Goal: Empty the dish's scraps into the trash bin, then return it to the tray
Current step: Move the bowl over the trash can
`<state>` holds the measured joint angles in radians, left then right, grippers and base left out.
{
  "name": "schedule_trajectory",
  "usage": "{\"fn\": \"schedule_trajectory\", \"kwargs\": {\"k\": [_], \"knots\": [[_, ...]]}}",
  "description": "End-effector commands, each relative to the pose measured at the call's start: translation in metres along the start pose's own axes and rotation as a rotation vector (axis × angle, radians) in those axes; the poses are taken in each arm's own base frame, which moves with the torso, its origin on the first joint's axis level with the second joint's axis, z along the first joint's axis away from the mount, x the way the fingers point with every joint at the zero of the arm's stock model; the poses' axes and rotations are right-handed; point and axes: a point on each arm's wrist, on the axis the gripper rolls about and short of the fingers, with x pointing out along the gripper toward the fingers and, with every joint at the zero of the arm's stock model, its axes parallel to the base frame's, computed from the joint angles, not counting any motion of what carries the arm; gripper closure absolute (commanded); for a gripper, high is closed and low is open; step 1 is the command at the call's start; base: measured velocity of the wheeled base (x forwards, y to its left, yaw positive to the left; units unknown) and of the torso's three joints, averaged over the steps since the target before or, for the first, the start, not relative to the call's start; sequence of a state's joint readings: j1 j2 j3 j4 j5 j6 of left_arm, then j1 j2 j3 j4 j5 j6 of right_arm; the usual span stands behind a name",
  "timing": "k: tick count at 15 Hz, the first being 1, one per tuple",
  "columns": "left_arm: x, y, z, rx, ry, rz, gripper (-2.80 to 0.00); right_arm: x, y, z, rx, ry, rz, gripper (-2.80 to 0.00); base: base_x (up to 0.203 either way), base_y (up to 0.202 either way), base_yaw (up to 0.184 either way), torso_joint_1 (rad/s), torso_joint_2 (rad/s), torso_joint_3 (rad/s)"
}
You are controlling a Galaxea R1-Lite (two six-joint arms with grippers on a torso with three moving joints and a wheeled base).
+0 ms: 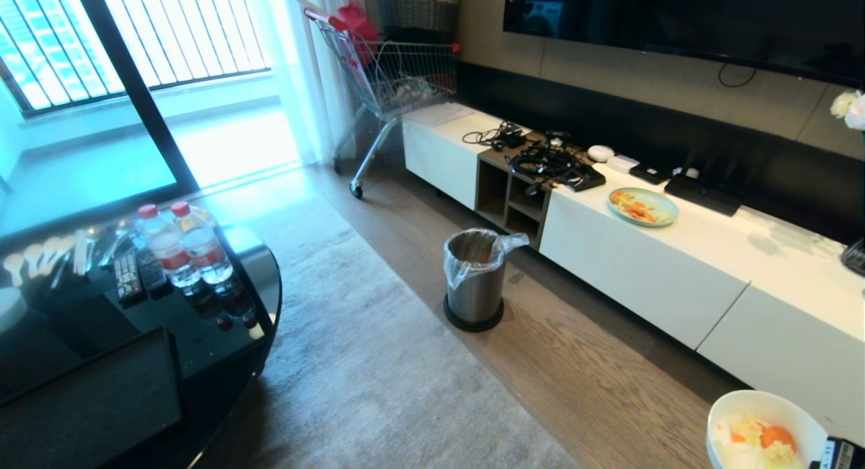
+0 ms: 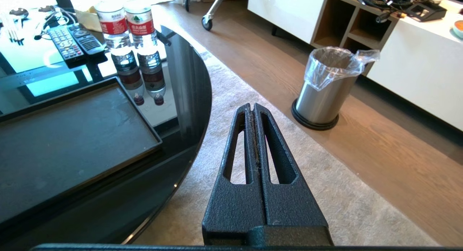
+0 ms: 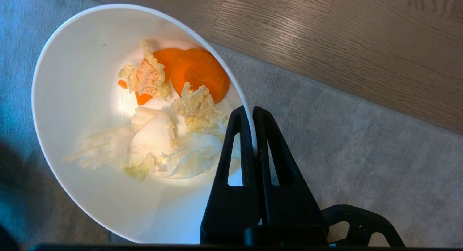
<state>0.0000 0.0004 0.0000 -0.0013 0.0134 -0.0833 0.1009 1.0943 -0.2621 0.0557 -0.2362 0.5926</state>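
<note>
Right tool [image 3: 252, 115]: clamped tight on the rim of the round, deep white dish [image 3: 90, 110], one finger inside the wall and one outside; gripping the thin edge leaves the mouth free for tipping.
Dish: carried low at the robot's right over the grey carpet [image 3: 343, 153], close to level so nothing spills on the way.
Scraps [image 3: 170, 113]: pale cabbage shreds and orange carrot slices, heaped in the dish beside the inner finger.
Brushed-steel trash bin with clear liner bag [image 1: 475, 280]: ahead on the wood floor, well apart from the dish; its inside is hard to make out.
Left tool [image 2: 253, 111]: parked, fingers pressed together, holding nothing.
Matte black rectangular tray [image 2: 72, 135]: on the glass worktop [image 2: 188, 73], waiting for the dish.
</note>
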Motion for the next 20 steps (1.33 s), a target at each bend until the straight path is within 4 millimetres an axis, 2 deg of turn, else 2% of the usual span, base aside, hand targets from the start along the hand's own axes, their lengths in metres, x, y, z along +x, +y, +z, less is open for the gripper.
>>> {"fn": "schedule_trajectory", "kwargs": {"k": [1,20], "knots": [[0.0000,0.0000,0.0000,-0.001,-0.001,0.000,0.00,-0.0007,0.0000,0.0003,0.002,-0.005,0.001,0.00,0.000,0.000,0.000,0.000,0.00,0.000],[0.0000,0.0000,0.0000,0.000,-0.001,0.000,0.00,-0.0015,-0.0015,-0.0017,0.001,-0.004,0.005,0.00,0.000,0.000,0.000,0.000,0.00,0.000]]}}
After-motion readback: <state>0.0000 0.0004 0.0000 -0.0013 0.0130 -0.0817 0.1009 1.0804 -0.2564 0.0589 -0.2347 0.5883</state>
